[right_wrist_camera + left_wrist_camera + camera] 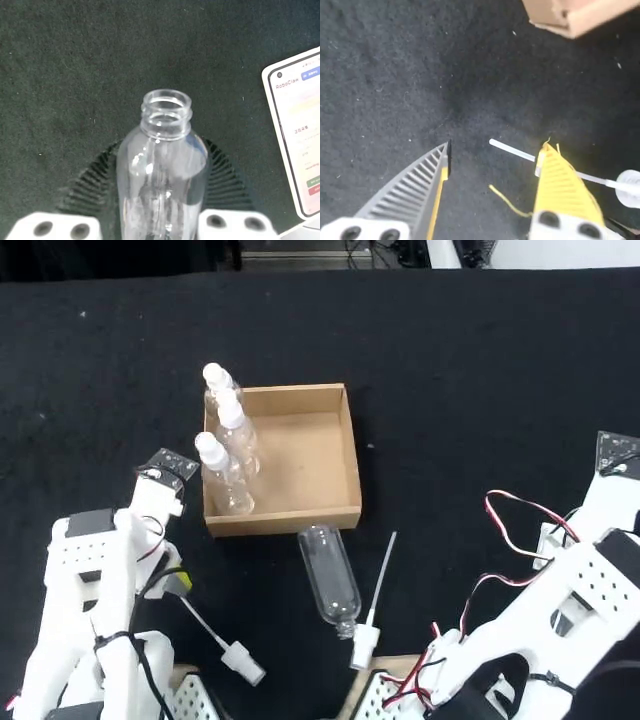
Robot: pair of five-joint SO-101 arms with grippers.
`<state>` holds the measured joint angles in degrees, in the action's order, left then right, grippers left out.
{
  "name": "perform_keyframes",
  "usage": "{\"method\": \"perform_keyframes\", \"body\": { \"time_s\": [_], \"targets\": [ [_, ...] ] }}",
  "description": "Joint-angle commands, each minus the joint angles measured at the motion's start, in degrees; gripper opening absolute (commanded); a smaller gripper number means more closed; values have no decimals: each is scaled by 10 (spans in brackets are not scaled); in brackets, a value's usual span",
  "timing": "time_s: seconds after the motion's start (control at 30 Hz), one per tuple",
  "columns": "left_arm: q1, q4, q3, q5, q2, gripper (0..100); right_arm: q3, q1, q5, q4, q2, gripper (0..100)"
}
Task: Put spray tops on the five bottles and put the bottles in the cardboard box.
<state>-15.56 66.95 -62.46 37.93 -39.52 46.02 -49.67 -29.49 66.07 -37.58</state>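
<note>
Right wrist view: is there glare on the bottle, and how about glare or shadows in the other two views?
Right wrist view: white highlights sit on the bottle's rim and shoulder, and a phone screen glows bright at the edge. High view: thin light streaks run along the lying bottle. Left wrist view: no glare on the matte cloth.

We log a black cloth [480, 370] covering the whole table. It is matte and scattered with pale lint specks, and the wrist views show the same flecked fabric close up. Light falls evenly across it. Beyond the table's far edge runs a narrow strip of room: dark toward the far left corner, a tangle of cables [375, 250] near the middle, a white surface [560, 252] toward the far right corner. At the near edge a tan board [405, 664] shows. A phone [300, 135], screen lit, lies on the cloth.
</note>
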Motion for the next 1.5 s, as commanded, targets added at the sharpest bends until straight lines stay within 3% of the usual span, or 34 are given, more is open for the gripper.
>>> {"method": "perform_keyframes", "body": {
  "time_s": [0.0,0.53,0.7,1.03,1.27,1.47],
  "targets": [
    [-12,-3,34,8,-6,264,-29,-13,-4,-11,-24,128],
    [-2,26,13,-1,-7,264,-29,-12,-4,-11,-24,128],
    [-41,-53,-14,-117,-6,264,-29,-12,-4,-11,-24,128],
    [-39,-42,-18,-251,-1,264,-28,-12,-4,-11,-24,128],
    [22,-50,-44,-263,-5,223,-28,-12,-4,-11,-24,128],
    [32,-56,-48,-263,-5,184,-28,-12,-4,-11,-24,128]
  ]
}}
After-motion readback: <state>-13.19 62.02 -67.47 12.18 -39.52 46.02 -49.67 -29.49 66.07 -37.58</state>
